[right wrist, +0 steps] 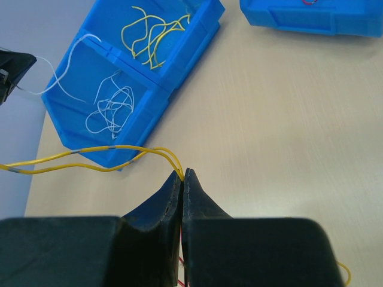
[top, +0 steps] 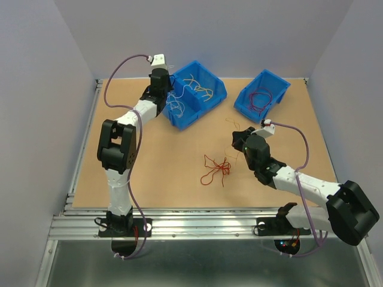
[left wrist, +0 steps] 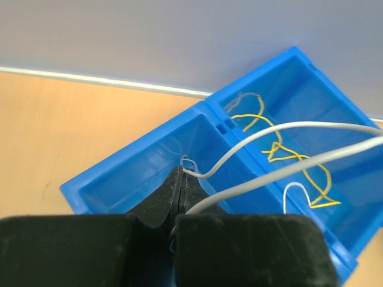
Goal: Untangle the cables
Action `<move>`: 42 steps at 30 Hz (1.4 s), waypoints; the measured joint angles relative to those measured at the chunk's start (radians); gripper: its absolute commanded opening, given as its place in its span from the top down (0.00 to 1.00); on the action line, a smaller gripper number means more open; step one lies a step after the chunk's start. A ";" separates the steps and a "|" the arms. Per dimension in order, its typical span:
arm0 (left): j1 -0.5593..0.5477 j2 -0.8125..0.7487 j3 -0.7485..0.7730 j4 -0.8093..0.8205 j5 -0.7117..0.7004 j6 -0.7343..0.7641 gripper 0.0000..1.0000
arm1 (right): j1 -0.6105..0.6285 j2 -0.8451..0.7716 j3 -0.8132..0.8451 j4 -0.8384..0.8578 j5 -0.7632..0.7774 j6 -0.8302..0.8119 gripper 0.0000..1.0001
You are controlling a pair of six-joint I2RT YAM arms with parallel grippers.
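A loose tangle of red cables [top: 216,168] lies on the table's middle. My left gripper [top: 163,89] is at the left end of a two-compartment blue bin [top: 210,94]. In the left wrist view it [left wrist: 181,173] is shut on a white cable [left wrist: 251,140] that arcs over the bin [left wrist: 119,179]. My right gripper [top: 239,136] is right of the red tangle. In the right wrist view it [right wrist: 184,173] is shut on a doubled yellow cable [right wrist: 90,152] that trails left. The bin [right wrist: 191,48] holds white cables [right wrist: 111,107] and yellow cables [right wrist: 152,33].
A smaller blue bin [top: 262,95] with red cables stands at the back right; its wall also shows in the right wrist view [right wrist: 299,18]. Grey walls close the table's back and sides. A metal rail runs along the near edge [top: 197,224].
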 measured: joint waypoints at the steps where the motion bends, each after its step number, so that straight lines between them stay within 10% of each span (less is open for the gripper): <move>1: -0.004 0.000 -0.003 0.002 -0.024 0.016 0.96 | 0.000 0.000 0.000 0.000 -0.001 0.000 0.99; 28: -0.038 0.002 -0.163 0.159 -0.286 0.210 0.99 | 0.000 -0.019 0.000 0.000 -0.006 0.000 1.00; 36: -0.053 0.003 -0.146 0.165 -0.302 0.241 0.86 | 0.000 -0.019 0.000 0.000 -0.006 0.000 0.99; 42: -0.090 0.034 -0.095 0.179 -0.358 0.288 0.59 | 0.000 -0.019 0.000 0.000 -0.007 -0.001 0.99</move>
